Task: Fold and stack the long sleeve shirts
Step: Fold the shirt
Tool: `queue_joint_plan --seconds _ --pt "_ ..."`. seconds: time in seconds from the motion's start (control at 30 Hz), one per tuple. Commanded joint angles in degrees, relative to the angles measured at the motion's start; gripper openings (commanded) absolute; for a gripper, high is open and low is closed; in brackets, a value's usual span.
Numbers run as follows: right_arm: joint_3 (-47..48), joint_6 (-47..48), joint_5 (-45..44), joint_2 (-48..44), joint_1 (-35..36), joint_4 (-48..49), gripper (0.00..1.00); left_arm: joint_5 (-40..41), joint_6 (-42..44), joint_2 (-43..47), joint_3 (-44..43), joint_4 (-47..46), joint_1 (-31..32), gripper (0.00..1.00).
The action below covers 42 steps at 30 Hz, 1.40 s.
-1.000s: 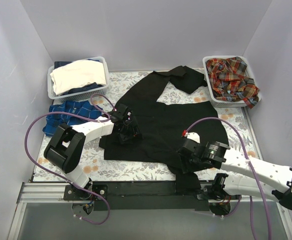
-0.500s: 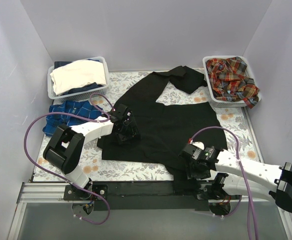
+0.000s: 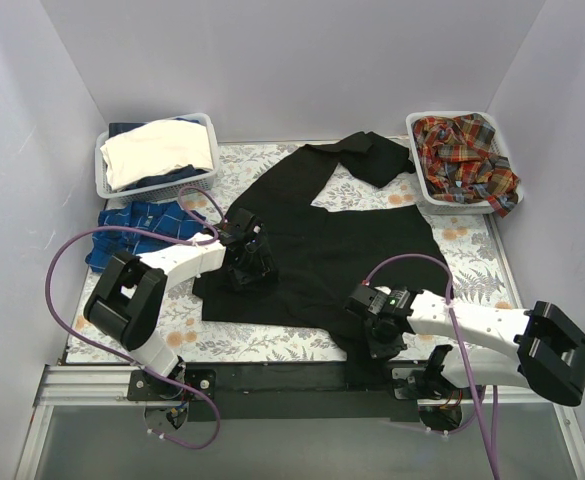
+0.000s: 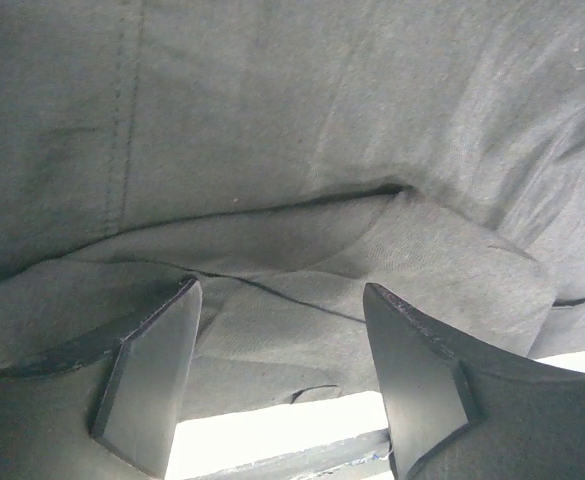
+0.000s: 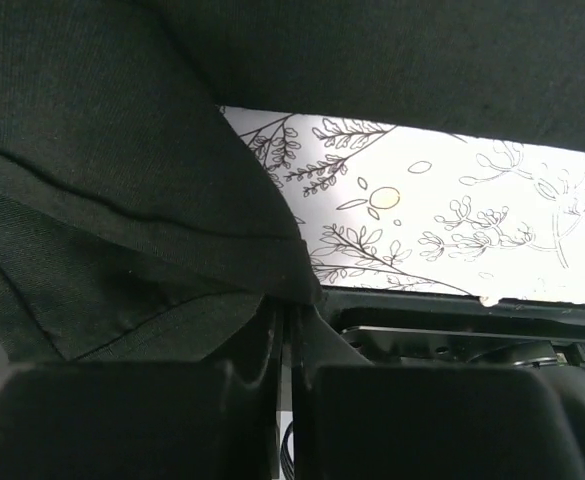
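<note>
Far to the left, the left basket (image 3: 100,185) is holding a cream cloth (image 3: 159,150), and just in front of it the blue-and-white checked shirt (image 3: 142,225) is lying folded on the table (image 3: 472,260). I am hovering my left pincer (image 4: 280,300) over the left edge of the black shirt (image 3: 342,250), fingers spread and gripping nothing, with rumpled folds lying beneath them. The black shirt is lying spread across the middle of the table, one sleeve reaching toward the far right. I am clenching my right pincer (image 5: 290,315) on that shirt's near sleeve, the cloth edge pinched between my closed fingers by the table's near edge. At the far right, the red-orange plaid shirts (image 3: 462,155) are sitting heaped in the right basket (image 3: 419,170).
</note>
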<state>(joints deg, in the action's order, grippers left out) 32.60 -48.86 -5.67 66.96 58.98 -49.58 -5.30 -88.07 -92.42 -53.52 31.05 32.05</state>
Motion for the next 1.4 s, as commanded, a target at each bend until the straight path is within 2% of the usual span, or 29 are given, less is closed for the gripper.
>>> queue_joint_plan --seconds 0.0,0.13,0.17,0.23,0.37,0.43,0.5,0.67,0.77,0.8,0.9,0.97,1.03,1.13,1.3,1.37 --pt "4.6 -2.5 -4.6 -2.0 -0.1 -3.7 0.01 2.0 0.1 3.3 0.2 2.3 -0.2 0.66" --pt "16.8 -4.6 -18.0 -3.6 -1.1 -17.5 0.01 2.7 0.3 3.1 1.0 3.0 -0.2 0.66" --pt "21.8 -2.3 -25.5 -2.6 -2.5 -22.0 0.01 3.2 0.4 3.0 1.3 3.1 -0.3 0.66" --pt "32.3 2.6 -32.9 1.4 -4.5 -23.0 0.01 3.3 0.4 2.7 1.5 3.1 -0.5 0.66" --pt "46.9 18.5 -55.9 15.5 -5.5 -23.0 0.01 3.7 0.1 3.4 0.5 4.0 -0.9 0.66" --pt "50.2 23.8 -66.3 20.8 -5.5 -23.1 0.01 4.3 -0.3 4.5 -0.8 5.1 -1.4 0.66" --pt "49.0 26.1 -71.8 22.8 -5.5 -23.2 0.01 4.7 -0.7 6.3 -1.8 5.7 -2.3 0.66" --pt "41.7 28.7 -65.7 19.7 -5.5 -20.2 0.03 4.6 -0.2 8.6 -3.2 6.6 -5.2 0.67" --pt "37.4 31.6 -60.7 17.1 -5.2 -17.5 0.15 4.6 0.4 7.4 -2.6 6.3 -5.9 0.67" --pt "36.4 33.5 -59.1 16.4 -5.1 -16.9 0.21 4.5 0.4 7.1 -2.2 6.1 -6.3 0.67" --pt "36.5 36.6 -54.3 13.6 -4.0 -13.9 0.26 3.5 0.4 6.8 -1.9 5.3 -7.3 0.67" --pt "37.0 37.0 -52.0 14.1 -4.0 -14.0 0.26 2.8 0.4 7.8 -3.0 5.2 -7.9 0.67" --pt "36.1 38.7 -48.7 14.7 -4.0 -12.8 0.2 2.9 0.7 8.6 -5.5 5.4 -8.6 0.67" --pt "35.2 41.4 -45.9 15.7 -4.0 -10.6 0.02 2.1 1.7 8.6 -9.1 6.0 -9.2 0.68" --pt "31.5 46.1 -47.1 16.5 -4.0 -9.4 0.02 -0.5 2.1 6.2 -10.1 4.7 -9.2 0.68" --pt "29.4 46.1 -46.6 15.7 -4.0 -9.1 0.05 -1.1 1.9 5.6 -9.9 4.2 -9.2 0.68"
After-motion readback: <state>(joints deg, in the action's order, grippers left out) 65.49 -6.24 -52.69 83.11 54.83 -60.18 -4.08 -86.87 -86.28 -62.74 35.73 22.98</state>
